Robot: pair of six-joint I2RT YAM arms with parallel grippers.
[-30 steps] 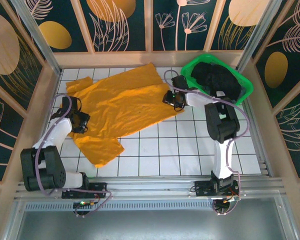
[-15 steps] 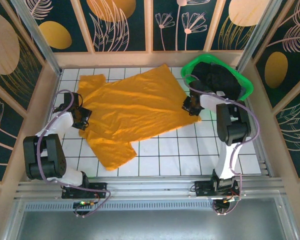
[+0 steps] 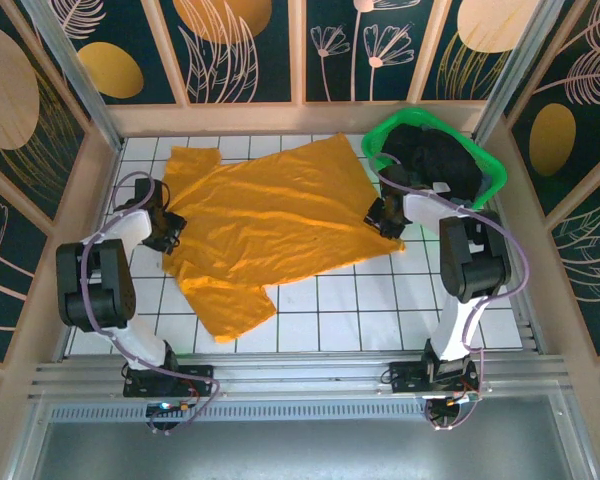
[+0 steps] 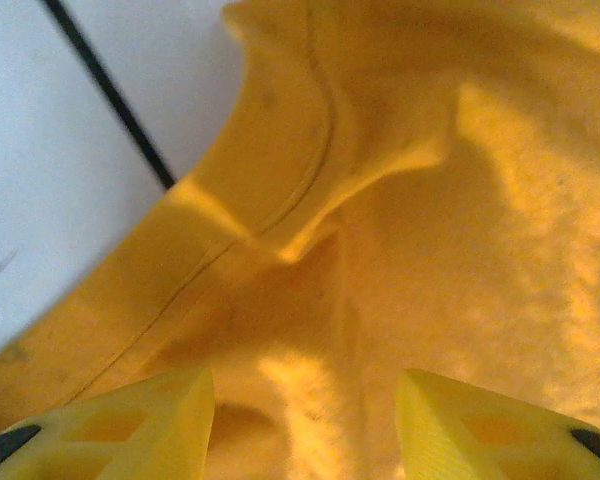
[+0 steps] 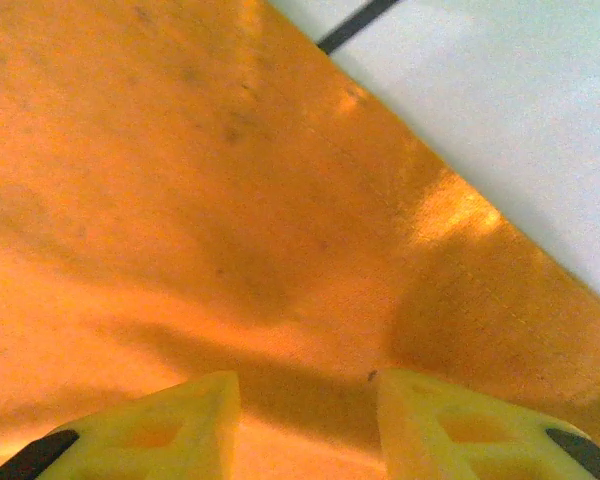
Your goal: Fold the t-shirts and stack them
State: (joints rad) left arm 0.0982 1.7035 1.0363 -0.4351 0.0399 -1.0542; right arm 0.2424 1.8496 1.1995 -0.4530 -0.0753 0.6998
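One orange-yellow t-shirt (image 3: pixel 270 215) is laid out on the white tiled desk (image 3: pixel 380 300), stretched between both grippers. The left gripper (image 3: pixel 170 228) is set on one edge, fingers spread, with rumpled cloth beneath. The right gripper (image 3: pixel 385 215) is set on the opposite corner, fingers likewise spread over smooth cloth; contact cannot be judged. A green basket (image 3: pixel 488 185) is seen just beyond the right gripper.

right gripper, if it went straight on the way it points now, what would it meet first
The orange t-shirt: its cloth lies right ahead of the right gripper fingers, likely with the table just beneath.
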